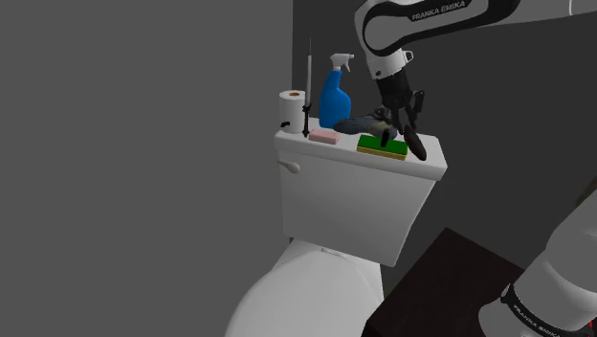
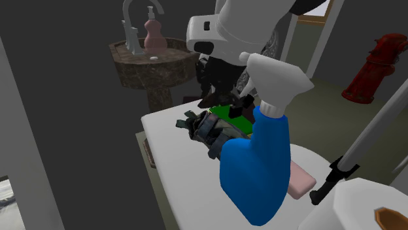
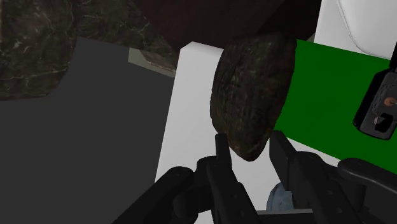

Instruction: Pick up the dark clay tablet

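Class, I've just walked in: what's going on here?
A white Franka arm reaches over the toilet tank lid. Its gripper has the jaws clasped on one end of the dark clay tablet, by a green sponge. A blue spray bottle stands nearby. Whether the tablet is lifted is unclear.

White tank lid (image 1: pixel 337 154): paper roll (image 1: pixel 291 107), blue spray bottle (image 1: pixel 335 101), pink bar (image 1: pixel 324 137), green sponge (image 1: pixel 380 146).

Arm (image 1: pixel 450 14) is extended up and left in the shoulder view | wrist (image 1: pixel 387 65) is bent downward | gripper (image 1: pixel 411 142) is pointed down, its fingers (image 3: pixel 221 153) clasped on the dark tablet (image 3: pixel 251 89)
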